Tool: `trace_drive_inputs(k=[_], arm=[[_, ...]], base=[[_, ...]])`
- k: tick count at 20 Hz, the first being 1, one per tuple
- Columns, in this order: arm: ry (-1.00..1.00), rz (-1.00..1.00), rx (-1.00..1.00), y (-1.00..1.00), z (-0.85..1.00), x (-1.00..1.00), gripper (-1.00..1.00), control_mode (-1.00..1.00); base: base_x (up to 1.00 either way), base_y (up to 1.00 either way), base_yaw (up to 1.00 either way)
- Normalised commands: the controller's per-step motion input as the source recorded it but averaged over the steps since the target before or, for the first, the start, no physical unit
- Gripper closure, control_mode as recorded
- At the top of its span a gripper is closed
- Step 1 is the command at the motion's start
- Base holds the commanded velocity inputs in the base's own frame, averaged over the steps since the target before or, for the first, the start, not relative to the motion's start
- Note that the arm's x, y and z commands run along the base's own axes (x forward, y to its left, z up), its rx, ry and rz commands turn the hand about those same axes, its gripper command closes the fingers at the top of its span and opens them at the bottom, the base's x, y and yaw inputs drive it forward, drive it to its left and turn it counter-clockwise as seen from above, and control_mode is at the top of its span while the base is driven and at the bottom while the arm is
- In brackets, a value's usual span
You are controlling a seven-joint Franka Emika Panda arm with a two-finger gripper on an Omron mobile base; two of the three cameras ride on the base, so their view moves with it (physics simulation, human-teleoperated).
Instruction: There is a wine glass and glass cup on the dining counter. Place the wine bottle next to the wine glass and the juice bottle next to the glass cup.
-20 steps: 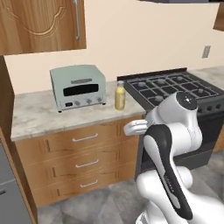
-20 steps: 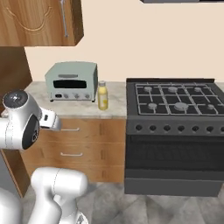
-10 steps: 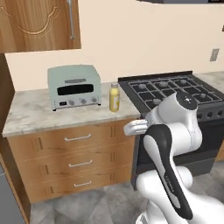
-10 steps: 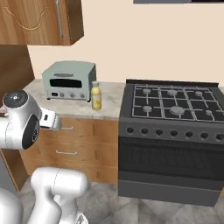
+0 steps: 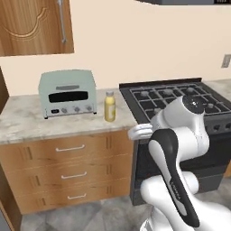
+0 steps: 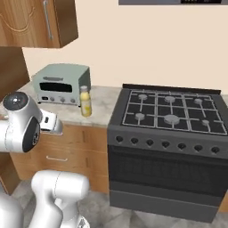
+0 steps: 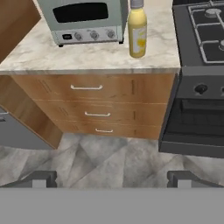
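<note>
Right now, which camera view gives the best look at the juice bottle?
The hand view shows the juice bottle largest and unobstructed, though its cap is cut at the top edge. The left base view and right base view show it whole but small, standing beside the toaster oven.

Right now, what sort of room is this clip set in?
A home kitchen, rendered: a gas stove with an oven below, a toaster oven on a marbled worktop, and wooden drawers underneath.
</note>
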Motion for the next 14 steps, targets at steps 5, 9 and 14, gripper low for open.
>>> trace_drive_inputs(k=[5, 9, 14], arm=[[0.0, 0.0, 0.0, 0.0, 0.0, 0.0, -1.0, 1.0], [0.0, 0.0, 0.0, 0.0, 0.0, 0.0, -1.0, 1.0], [0.0, 0.0, 0.0, 0.0, 0.0, 0.0, -1.0, 1.0]], base=[[0.7, -0.27, 0.23], [0.6, -0.2, 0.22], [0.53, -0.1, 0.14]])
